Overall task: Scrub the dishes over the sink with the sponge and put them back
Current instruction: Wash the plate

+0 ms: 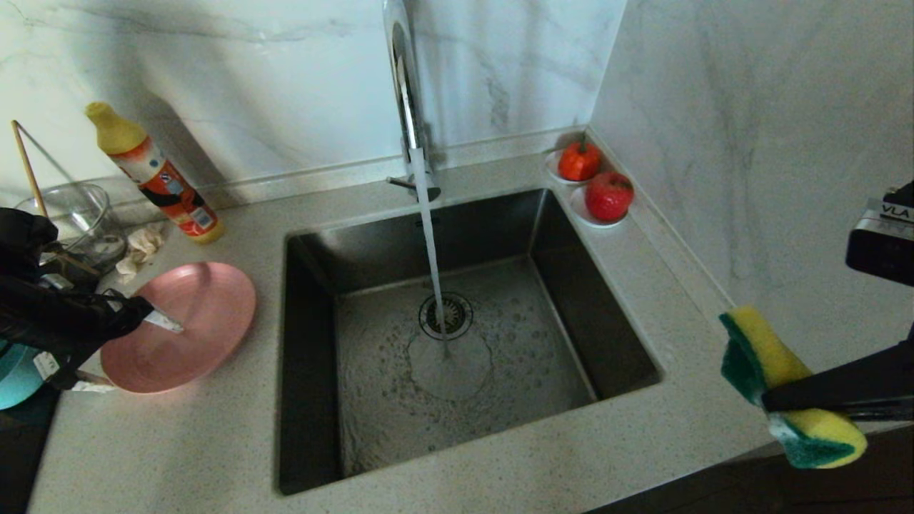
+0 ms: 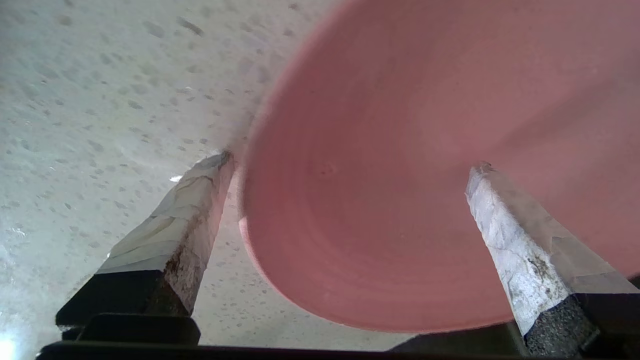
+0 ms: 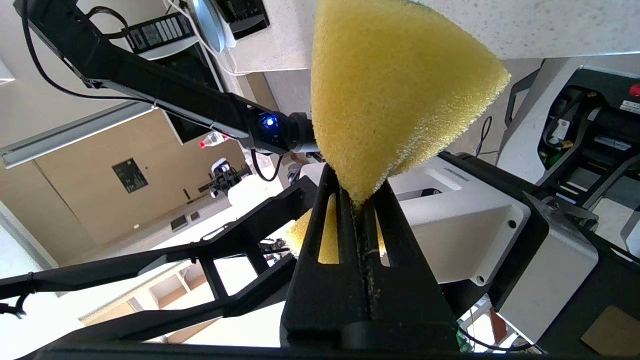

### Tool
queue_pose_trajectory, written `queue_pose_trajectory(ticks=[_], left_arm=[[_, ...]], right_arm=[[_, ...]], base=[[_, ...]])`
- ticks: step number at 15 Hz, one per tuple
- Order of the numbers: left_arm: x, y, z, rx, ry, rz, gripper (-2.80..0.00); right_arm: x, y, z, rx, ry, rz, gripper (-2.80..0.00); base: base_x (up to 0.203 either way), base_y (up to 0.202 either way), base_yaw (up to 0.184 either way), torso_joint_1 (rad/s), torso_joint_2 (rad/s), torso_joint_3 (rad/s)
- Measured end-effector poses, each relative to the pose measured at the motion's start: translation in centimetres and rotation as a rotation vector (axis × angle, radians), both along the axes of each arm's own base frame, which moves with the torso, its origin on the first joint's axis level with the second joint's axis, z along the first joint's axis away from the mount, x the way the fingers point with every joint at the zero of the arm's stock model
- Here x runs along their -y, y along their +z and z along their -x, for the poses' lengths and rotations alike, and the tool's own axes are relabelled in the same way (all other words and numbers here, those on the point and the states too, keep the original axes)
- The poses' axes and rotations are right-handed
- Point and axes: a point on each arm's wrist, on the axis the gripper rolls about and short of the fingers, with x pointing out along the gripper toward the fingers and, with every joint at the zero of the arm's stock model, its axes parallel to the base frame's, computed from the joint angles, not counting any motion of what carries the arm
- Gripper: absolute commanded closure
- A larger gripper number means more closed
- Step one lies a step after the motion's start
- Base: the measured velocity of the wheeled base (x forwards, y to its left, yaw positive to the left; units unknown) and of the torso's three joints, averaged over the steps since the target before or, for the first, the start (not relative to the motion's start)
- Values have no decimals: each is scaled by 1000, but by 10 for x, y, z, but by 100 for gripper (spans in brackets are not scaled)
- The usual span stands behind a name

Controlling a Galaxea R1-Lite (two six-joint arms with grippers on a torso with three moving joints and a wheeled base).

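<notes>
A: Head view: where are the arms?

B: The left arm reaches in low from the left edge over the counter (image 1: 500,457), its gripper (image 1: 136,328) at the near-left rim of the plate (image 1: 193,321). The right arm comes in level from the right edge, off the counter's front right corner, well apart from the sink (image 1: 457,335).

A: How wide is the left gripper?

B: Spread wide. In the left wrist view its fingers (image 2: 505,240) stand far apart, one beside the plate's (image 2: 400,190) rim over bare counter (image 2: 100,100), the other over the plate's inside. Whether either tip touches the plate, I cannot tell.

A: And the right one?

B: The right gripper (image 1: 775,400) is clamped tight on the sponge (image 1: 771,378), pinching it across the middle so both ends bulge out, yellow foam with a green layer. The right wrist view shows the gripper (image 3: 361,200) with its jaws pressed together and the yellow sponge (image 3: 390,85) fanning out above them.

A: Where do the dishes sit?

B: The plate lies on the counter left of the sink. The bowl (image 1: 14,378) peeks in at the left edge, partly behind the left arm.

A: Anything only one view shows?

B: Only the head view has the tap (image 1: 407,93) running water into the sink, a bottle (image 1: 153,175), a rag (image 1: 139,250), a glass bowl (image 1: 75,221), and two saucers (image 1: 593,218) of red fruit at the back right corner
</notes>
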Motion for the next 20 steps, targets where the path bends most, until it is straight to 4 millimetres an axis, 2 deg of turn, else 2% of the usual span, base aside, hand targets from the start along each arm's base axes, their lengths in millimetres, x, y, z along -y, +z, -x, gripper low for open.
queue_pose_trajectory(ticks=[5, 9, 20], left_arm=[[6, 12, -4, -70, -10, 11, -280], [6, 17, -6, -59, -10, 2, -280], [-1, 16, -9, -87, 47, -70, -280]], right_arm=[[1, -4, 1, 4, 6, 10, 0], [1, -4, 1, 5, 6, 9, 0], [1, -3, 2, 9, 7, 8, 0]], base=[[0, 0, 0, 0, 0, 0], [0, 0, 0, 0, 0, 0], [0, 0, 0, 0, 0, 0]])
